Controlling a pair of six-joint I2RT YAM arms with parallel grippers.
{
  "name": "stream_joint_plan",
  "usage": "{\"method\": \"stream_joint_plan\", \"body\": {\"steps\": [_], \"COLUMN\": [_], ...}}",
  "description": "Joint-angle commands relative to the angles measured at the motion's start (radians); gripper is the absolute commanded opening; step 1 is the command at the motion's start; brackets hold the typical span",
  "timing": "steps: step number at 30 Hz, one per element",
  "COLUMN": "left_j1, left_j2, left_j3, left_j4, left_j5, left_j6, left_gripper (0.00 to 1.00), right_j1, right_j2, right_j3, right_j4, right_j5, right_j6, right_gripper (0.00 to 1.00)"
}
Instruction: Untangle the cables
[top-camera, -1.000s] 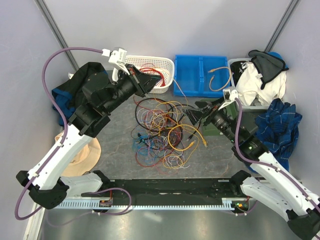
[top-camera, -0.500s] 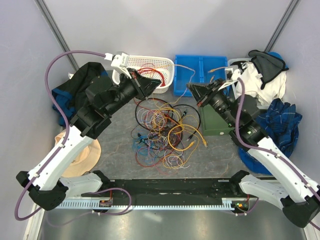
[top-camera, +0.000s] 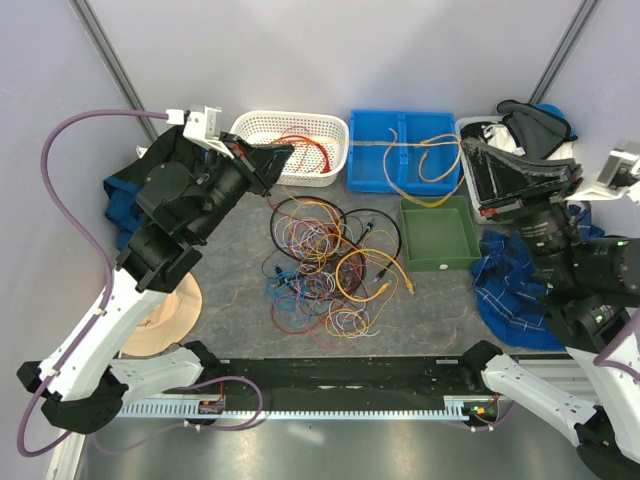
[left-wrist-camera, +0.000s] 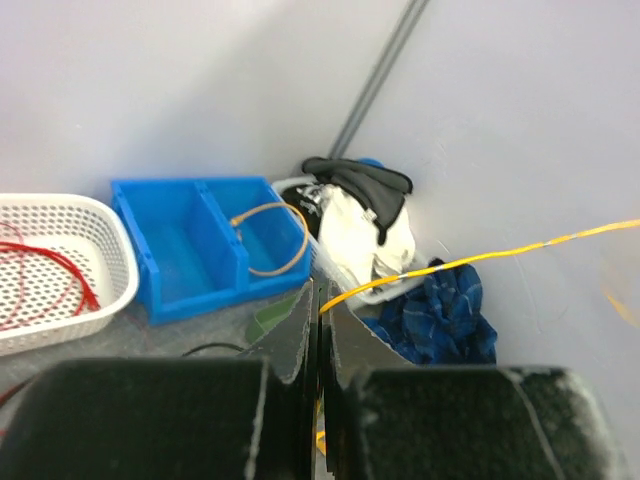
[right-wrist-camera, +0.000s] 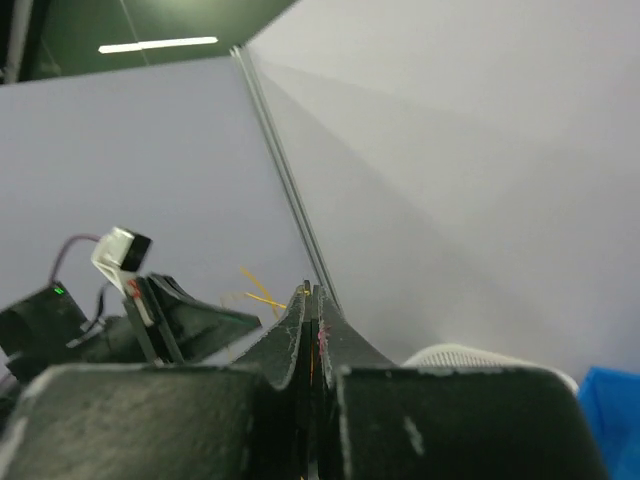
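Observation:
The cables (top-camera: 325, 260) lie in a tangled heap of red, yellow, black, blue and white loops on the grey table. My left gripper (top-camera: 283, 152) hovers by the white basket, left of and above the heap. In the left wrist view it (left-wrist-camera: 320, 290) is shut on a yellow cable (left-wrist-camera: 480, 258) that stretches away to the right. My right gripper (top-camera: 467, 147) is raised high over the table's right side. The right wrist view shows it (right-wrist-camera: 314, 290) shut, with a thin yellow strand (right-wrist-camera: 255, 297) leaving its tips toward the left arm.
A white basket (top-camera: 300, 122) holds a red cable (top-camera: 318, 152). Beside it stands a blue bin (top-camera: 354, 160) with an orange cable (top-camera: 440, 150), and a green tray (top-camera: 405, 235). Clothes (top-camera: 535, 130) and a blue plaid cloth (top-camera: 510, 290) lie right; a tan hat (top-camera: 160, 315) left.
My right gripper shut in the air and swung up to the right. The left gripper drew back a little to the left, still shut. An orange cable now trails over the green tray.

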Motion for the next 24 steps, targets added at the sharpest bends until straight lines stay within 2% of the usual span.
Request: {"method": "stream_joint_plan", "body": {"steps": [1,4,10,11,14,15,17,21,24], "left_j1": [0.013,0.013,0.011,0.011,0.011,0.011,0.013,0.011,0.011], "left_j2": [0.012,0.04,0.075,0.078,0.093,0.101,0.106,0.116,0.144], "left_j3": [0.088,0.163,0.254,0.26,0.265,0.26,0.254,0.232,0.239], "left_j4": [0.062,0.079,0.137,0.143,0.149,0.149,0.143,0.126,0.085], "left_j5": [-0.074,-0.07,-0.05,-0.045,-0.022,-0.01,0.001,0.01,0.056], "left_j6": [0.091,0.108,0.126,0.126,0.117,0.108,0.1,0.09,0.077], "left_gripper": [0.02,0.02,0.02,0.02,0.02,0.02,0.02,0.02,0.02], "right_j1": [-0.004,-0.003,-0.004,-0.003,-0.003,-0.004,-0.004,-0.003,-0.003], "right_j2": [-0.031,-0.071,-0.104,-0.099,-0.084,-0.085,-0.087,-0.076,-0.055], "right_j3": [-0.164,-0.258,-0.332,-0.329,-0.311,-0.309,-0.305,-0.297,-0.283], "right_j4": [-0.057,-0.057,-0.105,-0.111,-0.138,-0.137,-0.131,-0.086,-0.066], "right_j5": [0.077,0.086,0.059,0.03,0.01,0.007,-0.009,-0.117,-0.139], "right_j6": [0.025,0.041,0.051,0.048,0.044,0.047,0.047,0.057,0.061], "right_gripper": [0.0,0.0,0.0,0.17,0.59,0.65,0.74,0.76,0.78]}}
